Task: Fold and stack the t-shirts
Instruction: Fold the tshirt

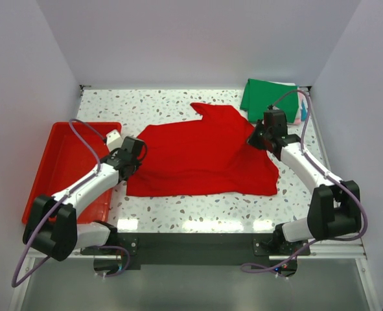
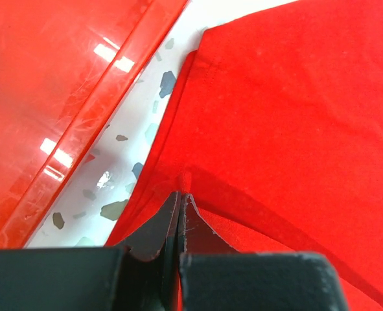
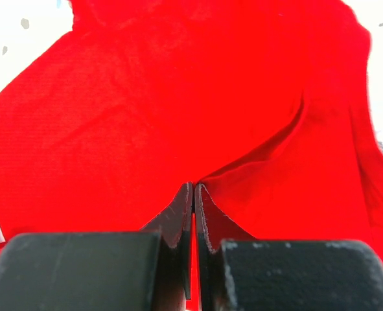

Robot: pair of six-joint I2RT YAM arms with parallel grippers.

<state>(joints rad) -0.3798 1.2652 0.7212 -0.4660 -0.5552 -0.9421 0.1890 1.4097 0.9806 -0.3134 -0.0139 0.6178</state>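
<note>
Your left gripper (image 2: pixel 179 194) and right gripper (image 3: pixel 194 188), jaws clenched, pinch, it seems, opposite side edges of the light, limp red t-shirt (image 1: pixel 197 155) mid-frame; grip the hems, since slack cloth sags.

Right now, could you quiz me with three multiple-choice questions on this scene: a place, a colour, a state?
1. Where is the red tray? A) far right B) left side of the table C) centre
2. What colour is the folded t-shirt at far right? A) green B) yellow C) black
3. How are the left gripper and right gripper? A) wide open B) shut on the red t-shirt C) holding the tray
Answers: B, it lies left of the red t-shirt; A, it is green; B, wrist views show closed fingers pinching red cloth.
</note>
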